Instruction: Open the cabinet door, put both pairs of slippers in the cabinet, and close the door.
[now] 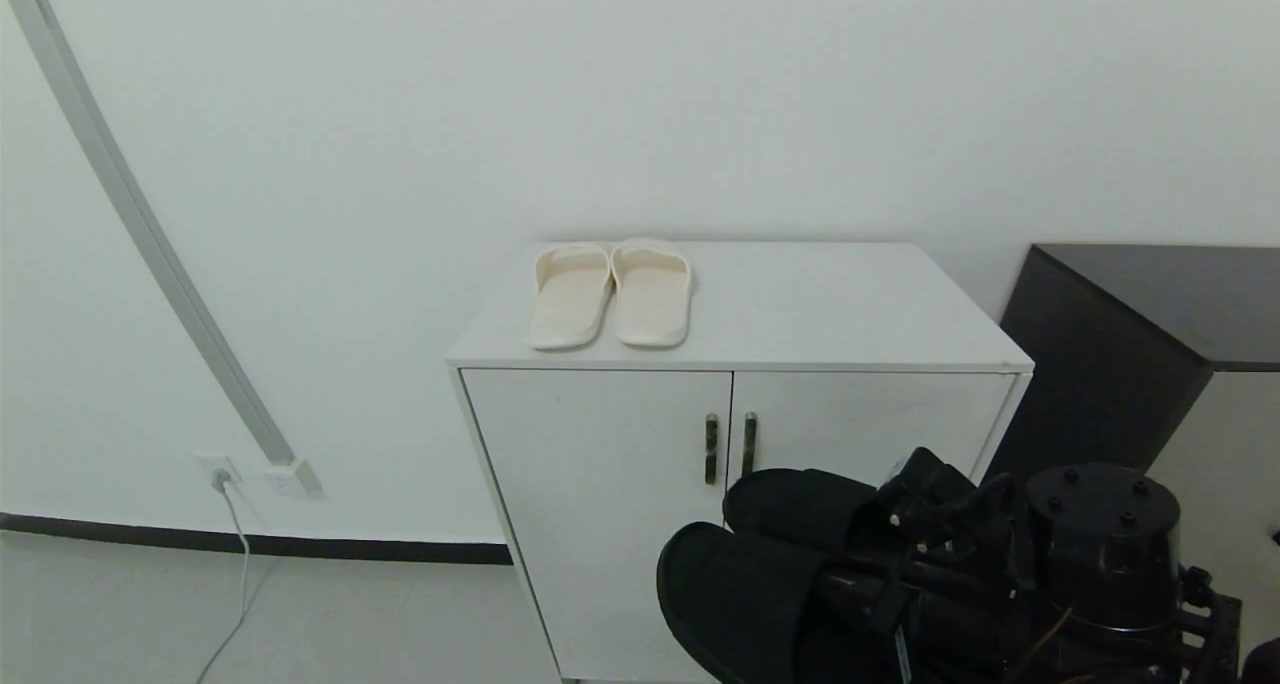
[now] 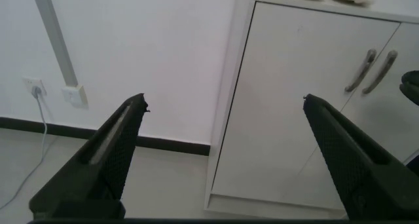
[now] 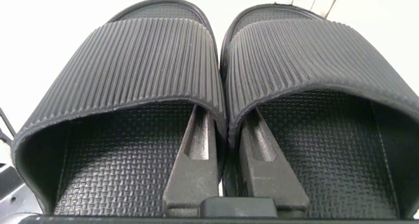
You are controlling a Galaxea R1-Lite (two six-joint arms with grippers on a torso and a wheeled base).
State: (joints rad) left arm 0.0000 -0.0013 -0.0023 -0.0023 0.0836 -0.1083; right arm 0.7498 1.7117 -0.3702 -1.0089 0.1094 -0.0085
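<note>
The right gripper (image 3: pixel 226 119) was closed on the black slippers (image 3: pixel 157 73). Its two fingers sat inside the pair and pinched the touching inner walls together, so both shoes hung from it as one load. The left gripper (image 2: pixel 224 103) stood wide open and carried nothing. Ahead of it rose the cabinet (image 1: pixel 600 484) with both doors shut, and the paired handles (image 1: pixel 711 448) met at the middle seam, just above and beyond the right gripper's load. The cream slippers (image 1: pixel 610 294) lay side by side on the cabinet top, higher than both grippers and farther off.

Opening a door looked like the step in hand, and it seemed a job for the free left gripper, since the right one was loaded. It would probably do best to close squarely around one upright handle. Pulling along the door's arc rather than straight back should keep the grip from slipping off the slim bar. The right gripper, just in front of the right door (image 1: pixel 860 414), would likely need to hold the black pair clear of whichever door swung out.

The cabinet's inside was hidden, so shelves and free room could not be judged. The black slippers and the arm covered the lower part of the right door. From the left gripper's camera the cream slippers were cut off at the edge, and the hinges could not be made out
</note>
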